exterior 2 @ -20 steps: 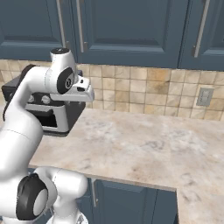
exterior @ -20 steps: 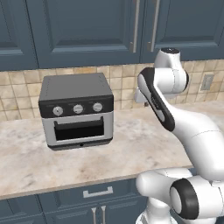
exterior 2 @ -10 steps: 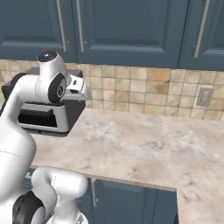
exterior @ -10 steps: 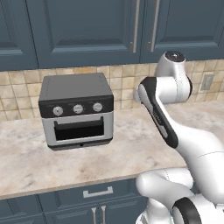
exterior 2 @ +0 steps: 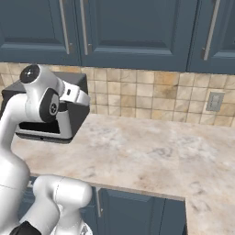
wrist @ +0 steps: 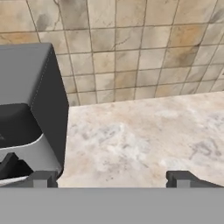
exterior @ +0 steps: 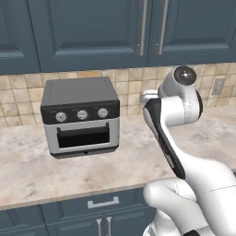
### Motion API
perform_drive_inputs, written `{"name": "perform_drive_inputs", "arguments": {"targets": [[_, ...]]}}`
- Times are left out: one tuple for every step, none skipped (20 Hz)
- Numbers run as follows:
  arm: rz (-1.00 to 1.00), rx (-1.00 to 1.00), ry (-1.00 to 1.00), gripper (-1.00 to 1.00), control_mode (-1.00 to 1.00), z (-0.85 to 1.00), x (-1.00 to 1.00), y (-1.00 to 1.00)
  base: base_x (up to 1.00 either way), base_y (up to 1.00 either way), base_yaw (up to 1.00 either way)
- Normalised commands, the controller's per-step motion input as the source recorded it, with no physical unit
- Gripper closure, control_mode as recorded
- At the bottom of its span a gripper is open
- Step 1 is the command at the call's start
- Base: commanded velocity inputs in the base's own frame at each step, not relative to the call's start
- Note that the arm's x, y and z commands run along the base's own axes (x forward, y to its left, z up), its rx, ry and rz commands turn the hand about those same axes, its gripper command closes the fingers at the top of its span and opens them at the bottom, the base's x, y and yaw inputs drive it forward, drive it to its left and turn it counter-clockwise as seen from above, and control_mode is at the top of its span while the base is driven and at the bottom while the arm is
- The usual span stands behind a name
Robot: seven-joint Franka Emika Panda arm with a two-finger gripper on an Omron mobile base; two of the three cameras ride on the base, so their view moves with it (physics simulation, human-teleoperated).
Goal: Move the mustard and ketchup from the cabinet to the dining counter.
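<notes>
The cabinet (exterior: 92,32) (exterior 2: 133,27) hangs above the counter with its dark blue-grey doors shut and silver bar handles (exterior: 143,27) down the door edges. The mustard, the ketchup and the dining counter are out of view. My gripper (wrist: 111,178) is open, its fingertips (wrist: 41,178) spread wide with nothing between them. It points down at the marble counter (wrist: 140,140), just right of the toaster oven (wrist: 30,109). My arm is folded up high, and the hand (exterior 2: 77,95) sits beside the oven's upper right corner.
A black and silver toaster oven (exterior: 80,115) (exterior 2: 73,121) stands on the marble counter (exterior: 27,170) (exterior 2: 151,151) against the tiled backsplash. A wall outlet (exterior 2: 213,102) is at the right. Blue drawers (exterior: 101,203) lie below the counter edge.
My arm's upper joint has swung back toward the base and a little lower, carrying the hand along. The jaws have opened wide. The oven and counter have not moved.
</notes>
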Motion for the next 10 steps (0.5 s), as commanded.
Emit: {"name": "perform_drive_inputs", "arguments": {"targets": [[-0.06, 0.02, 0.00, -1.00, -1.00, 0.45, 0.00, 0.00, 0.00, 0.00, 0.00], [-0.08, 0.00, 0.02, -1.00, -1.00, 0.47, 0.00, 0.00, 0.00, 0.00, 0.00], [-0.07, 0.00, 0.11, -1.00, -1.00, 0.46, 0.00, 0.00, 0.00, 0.00, 0.00], [-0.01, 0.00, 0.14, -1.00, -1.00, 0.46, 0.00, -0.02, 0.00, 0.00, 0.00], [0.00, 0.00, 0.15, -1.00, -1.00, 0.46, 0.00, -0.03, 0.00, 0.00, 0.00], [0.00, 0.00, 0.12, -1.00, -1.00, 0.47, 0.00, -0.03, 0.00, 0.00, 0.00], [0.00, 0.00, 0.08, -1.00, -1.00, 0.49, 0.00, 0.00, 0.00, 0.00, 0.00], [0.00, 0.00, 0.05, -1.00, -1.00, 0.50, 0.00, 0.00, 0.00, 0.00, 0.00], [0.00, 0.00, 0.03, -1.00, -1.00, 0.50, 0.00, -0.01, 0.00, 0.00, 0.00], [0.00, 0.00, 0.03, -1.00, -1.00, 0.50, 0.00, -0.01, 0.00, 0.00, 0.00]]}}
